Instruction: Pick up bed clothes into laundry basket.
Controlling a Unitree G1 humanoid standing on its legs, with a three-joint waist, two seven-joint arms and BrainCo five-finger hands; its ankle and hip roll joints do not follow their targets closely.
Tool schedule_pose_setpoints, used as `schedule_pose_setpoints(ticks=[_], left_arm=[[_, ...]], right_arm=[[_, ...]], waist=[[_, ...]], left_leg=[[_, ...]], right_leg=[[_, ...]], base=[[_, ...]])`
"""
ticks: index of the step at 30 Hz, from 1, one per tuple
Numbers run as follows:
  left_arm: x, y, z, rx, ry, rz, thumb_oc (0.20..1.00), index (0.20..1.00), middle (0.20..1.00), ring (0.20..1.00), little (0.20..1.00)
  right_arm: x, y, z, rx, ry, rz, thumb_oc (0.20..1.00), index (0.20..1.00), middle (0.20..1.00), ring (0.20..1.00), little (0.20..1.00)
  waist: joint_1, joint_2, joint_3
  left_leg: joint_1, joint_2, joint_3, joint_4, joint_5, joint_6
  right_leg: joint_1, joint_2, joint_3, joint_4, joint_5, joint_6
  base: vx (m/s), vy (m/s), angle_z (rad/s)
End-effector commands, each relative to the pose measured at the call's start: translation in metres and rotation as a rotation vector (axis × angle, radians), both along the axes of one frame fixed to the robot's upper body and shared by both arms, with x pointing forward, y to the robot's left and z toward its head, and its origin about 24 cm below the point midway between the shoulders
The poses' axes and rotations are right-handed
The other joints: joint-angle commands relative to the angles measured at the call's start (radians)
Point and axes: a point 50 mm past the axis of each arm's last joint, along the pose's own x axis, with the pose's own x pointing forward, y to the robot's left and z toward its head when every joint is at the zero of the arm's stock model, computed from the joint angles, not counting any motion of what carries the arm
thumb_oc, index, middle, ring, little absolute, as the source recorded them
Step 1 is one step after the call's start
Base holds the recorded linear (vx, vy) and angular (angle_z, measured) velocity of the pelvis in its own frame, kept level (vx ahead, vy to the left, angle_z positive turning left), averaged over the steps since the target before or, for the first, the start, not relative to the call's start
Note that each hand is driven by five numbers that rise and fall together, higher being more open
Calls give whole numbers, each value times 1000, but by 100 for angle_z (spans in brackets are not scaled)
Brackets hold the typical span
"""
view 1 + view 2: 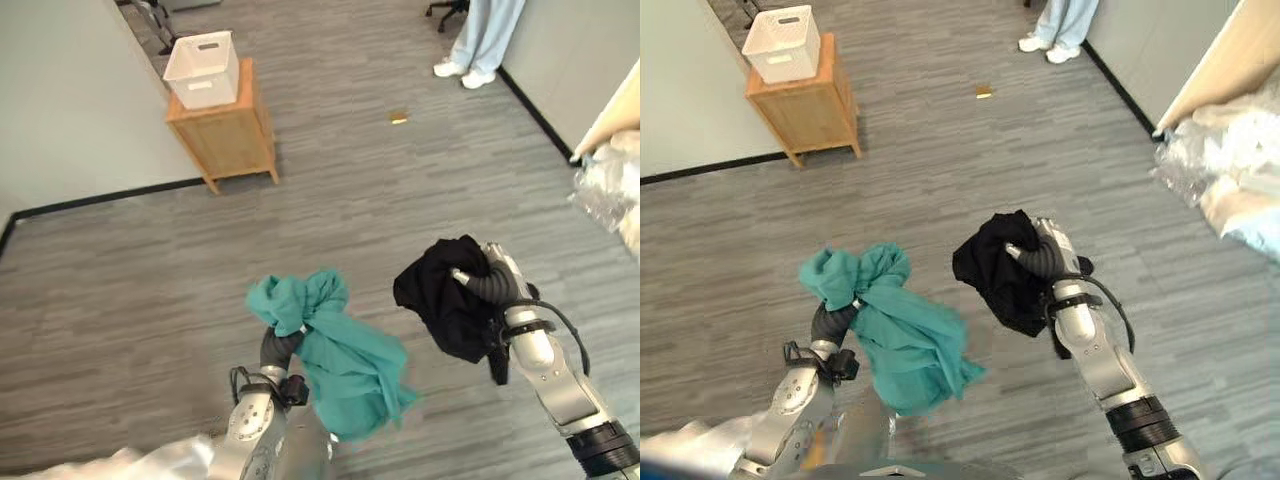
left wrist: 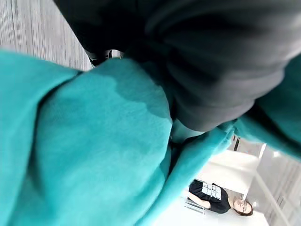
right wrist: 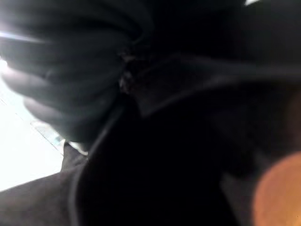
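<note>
Hands are each carrying one garment above the grey floor [image 1: 420,190]. Left hand [image 1: 284,332], at 6 o'clock, is gripping a teal cloth [image 1: 345,362] that is hanging in folds. Right hand [image 1: 482,277], at 4 o'clock, is clutching a black cloth [image 1: 445,295] bunched round its fingers. White laundry basket [image 1: 204,68] is sitting on a wooden cabinet [image 1: 222,128] at 11 o'clock, well apart from both.

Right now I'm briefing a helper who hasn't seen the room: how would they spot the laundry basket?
Look to the far grey wall; against it stands a small wooden cabinet. The laundry basket sits on top of it: a white plastic tub with slotted handles, the only white container there, well away from the teal cloth and black cloth held by the hands.
</note>
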Motion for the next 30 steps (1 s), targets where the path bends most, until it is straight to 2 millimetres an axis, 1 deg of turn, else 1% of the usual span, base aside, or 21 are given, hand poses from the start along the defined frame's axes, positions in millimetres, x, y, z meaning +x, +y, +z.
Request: schedule_pose_setpoints(ticks=[1,3,4,5,6,7,8,10,11,12,14,18,19,20,21,22,24,26,28,29,30], left_arm=[[19,10,39,87,-198,62,200,200,200,200,200],[20,10,40,90,-200,65,200,200,200,200,200],[26,16,45,139,-231,111,200,200,200,200,200],[29,16,49,162,-251,119,200,200,200,200,200],[34,16,59,179,-307,131,200,200,200,200,200],[34,16,60,179,-310,134,200,200,200,200,200],[36,15,62,184,-324,136,200,200,200,200,200],[38,11,65,169,-342,139,200,200,200,200,200],[41,10,67,158,-355,160,200,200,200,200,200],[41,11,67,158,-356,161,200,200,200,200,200],[43,15,68,165,-359,187,200,200,200,200,200],[42,22,63,213,-340,202,200,200,200,200,200],[39,23,62,189,-335,218,200,200,200,200,200],[39,23,62,190,-335,218,200,200,200,200,200],[38,23,61,183,-334,221,200,200,200,200,200],[37,26,62,168,-339,238,200,200,200,200,200],[38,27,62,169,-338,234,200,200,200,200,200],[38,29,63,186,-337,224,200,200,200,200,200],[35,34,61,218,-325,220,200,200,200,200,200],[34,36,60,236,-317,227,200,200,200,200,200],[32,38,57,244,-300,234,200,200,200,200,200]], right_arm=[[1,3,48,-40,-227,33,200,200,200,200,200],[1,3,49,-39,-229,33,200,200,200,200,200],[4,9,53,-34,-242,48,200,200,200,200,200],[5,13,55,-33,-250,62,200,200,200,200,200],[6,19,62,-42,-279,83,200,200,200,200,200],[6,20,62,-42,-281,85,200,200,200,200,200],[6,23,64,-45,-295,94,200,200,200,200,200],[6,30,67,-54,-308,115,200,200,200,200,200],[9,36,68,-56,-313,123,200,200,200,200,200],[9,37,68,-56,-314,124,200,200,200,200,200],[12,38,68,-61,-310,116,200,200,200,200,200],[14,34,58,-70,-265,83,200,200,200,200,200],[14,32,55,-73,-256,79,200,200,200,200,200],[14,32,56,-73,-257,80,200,200,200,200,200],[14,32,55,-78,-251,80,200,200,200,200,200],[17,29,54,-74,-240,71,200,200,200,200,200],[17,27,53,-67,-231,60,200,200,200,200,200],[18,22,51,-69,-222,42,200,200,200,200,200],[19,18,49,-81,-213,25,200,200,200,200,200],[19,17,48,-81,-212,21,200,200,200,200,200],[21,16,46,-74,-202,10,200,200,200,200,200]], waist=[[29,-16,-23],[25,-19,-23],[-9,-4,-9],[-19,9,-1],[-50,18,20],[-55,26,24],[-72,35,29],[-101,32,28],[-137,26,27],[-139,27,27],[-153,20,22],[-156,1,6],[-159,-4,16],[-162,-6,15],[-156,-12,30],[-142,-46,51],[-137,-51,60],[-128,-51,54],[-127,-31,32],[-124,-16,27],[-116,-9,18]], left_leg=[[161,96,-209,-224,197,-251],[155,93,-211,-223,196,-247],[197,80,-265,-225,155,-232],[222,78,-296,-225,137,-235],[245,64,-362,-225,119,-243],[236,78,-347,-225,142,-240],[244,77,-379,-225,137,-248],[259,63,-443,-225,124,-264],[279,47,-517,-225,99,-277],[276,48,-517,-225,103,-277],[296,34,-573,-225,82,-289],[388,9,-616,-180,15,-298],[344,38,-563,63,-15,-354],[336,39,-565,71,-15,-354],[288,82,-526,220,21,-382],[190,161,-439,413,88,-415],[146,207,-403,461,93,-416],[111,261,-329,371,99,-399],[116,280,-290,149,124,-410],[108,289,-277,56,172,-414],[105,303,-255,-199,266,-421]], right_leg=[[-86,-307,20,229,312,133],[-98,-313,19,247,307,133],[-229,-360,26,407,334,133],[-284,-391,35,410,303,133],[-344,-435,36,334,220,110],[-345,-426,14,325,233,91],[-365,-413,33,258,199,65],[-389,-363,136,55,195,45],[-405,-306,276,-128,250,48],[-404,-305,275,-136,258,47],[-434,-284,351,-207,317,61],[-363,-328,261,-240,355,54],[-272,-363,178,-251,341,36],[-275,-364,176,-253,344,34],[-235,-374,150,-255,329,12],[-164,-377,105,-278,297,-22],[-134,-361,84,-290,280,-34],[-89,-345,47,-302,247,-36],[-39,-320,35,-315,194,-18],[-26,-307,32,-317,186,-11],[16,-307,23,-307,150,-3]], base=[[351,21,-7],[196,24,62],[329,54,101],[544,11,110],[268,-47,123],[258,-140,131],[160,-174,166],[451,-275,164],[421,-247,174],[419,-219,193],[336,-184,177],[473,-256,110],[366,-293,125],[317,-283,157],[243,-290,138],[250,-288,90],[242,-229,25],[389,-114,35],[560,64,19],[784,195,7],[579,160,0]])
